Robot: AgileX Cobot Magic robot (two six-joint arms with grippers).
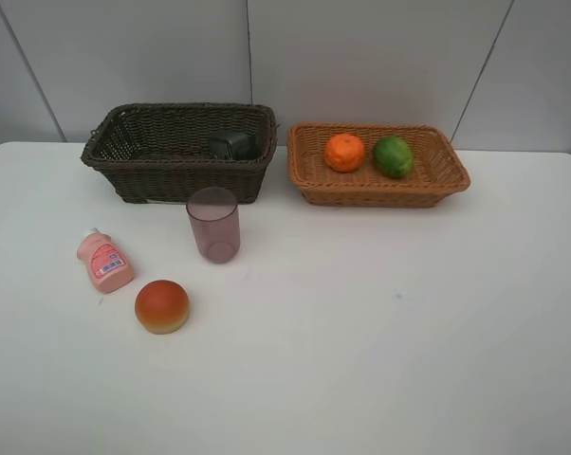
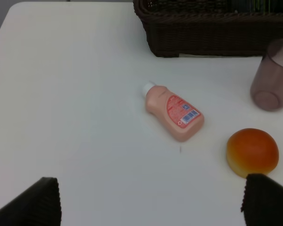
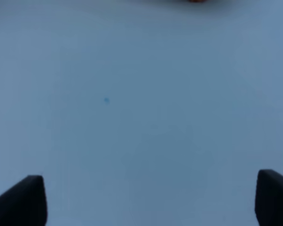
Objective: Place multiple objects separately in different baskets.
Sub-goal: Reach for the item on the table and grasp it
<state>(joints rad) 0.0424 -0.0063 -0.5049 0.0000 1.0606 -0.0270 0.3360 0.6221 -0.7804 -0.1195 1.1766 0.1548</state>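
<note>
The dark brown basket (image 1: pixel 179 152) stands at the back left with the dark grey pump bottle (image 1: pixel 233 144) inside. Beside it, the light tan basket (image 1: pixel 377 165) holds the orange (image 1: pixel 344 152) and the green fruit (image 1: pixel 393 156). On the table lie the pink bottle (image 1: pixel 104 261) (image 2: pixel 174 111), the red-orange bun (image 1: pixel 162 305) (image 2: pixel 252 151) and the upright purple cup (image 1: pixel 213 224) (image 2: pixel 273 80). My left gripper (image 2: pixel 151 202) is open over the table, short of the pink bottle and bun. My right gripper (image 3: pixel 151 200) is open above bare table. Neither arm shows in the exterior view.
The white table (image 1: pixel 380 332) runs to a grey panelled wall behind the baskets. A small dark speck (image 1: pixel 397 296) (image 3: pixel 106 100) marks the tabletop right of centre.
</note>
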